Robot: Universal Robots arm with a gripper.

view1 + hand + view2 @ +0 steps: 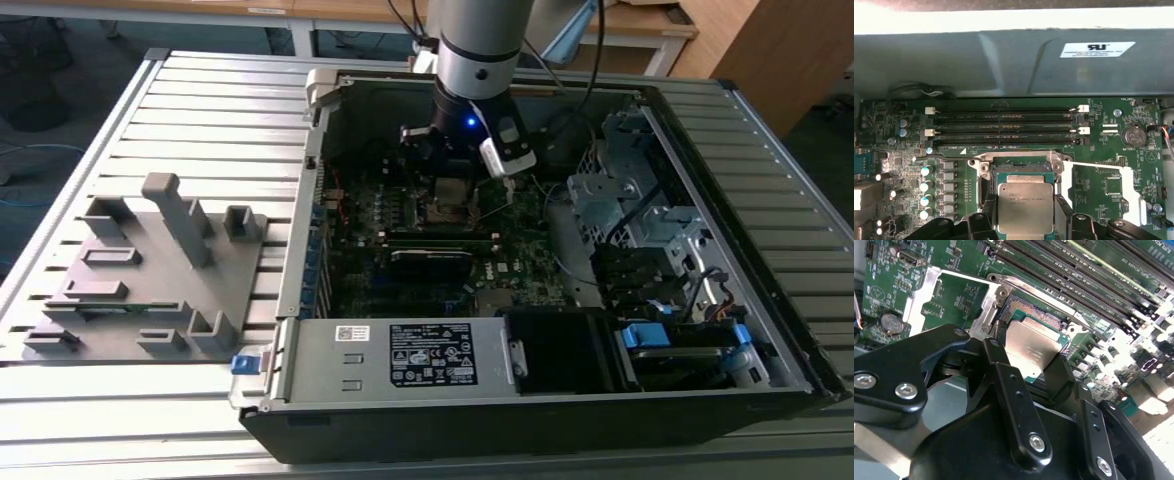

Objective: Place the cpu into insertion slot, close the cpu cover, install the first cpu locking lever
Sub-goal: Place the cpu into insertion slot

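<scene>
A slatted metal tabletop point(200, 90) carries an open computer case point(534, 430) lying on its side, and a grey plastic fixture point(147, 270) with upright posts sits beside the case toward the exterior view's left. Inside the case, a silver power supply box point(400, 355) with a white label fills the near end, and the green motherboard point(400, 215) lies flat behind it. The robot arm point(474, 50) reaches straight down into the case over the far half of the board.

In the first wrist view, four long black memory slots point(1004, 127) run side by side across the board, just beyond the processor socket point(1024, 169). The cpu cover point(1131, 192), a thin silver frame with an open centre, is swung open and lies to one side of the socket, green board showing through its middle; the second wrist view shows it too point(921, 295).

The black jaws are pinching the cpu point(1025, 207) by two opposite edges. The chip, dull silver side up, is held over the near part of the socket point(1031, 312), slightly tilted in the second wrist view point(1029, 342), with the rest of the socket bare. Whether the chip touches the socket I cannot tell.

A round coin battery point(1134, 136) sits on the board near the open cover.
</scene>
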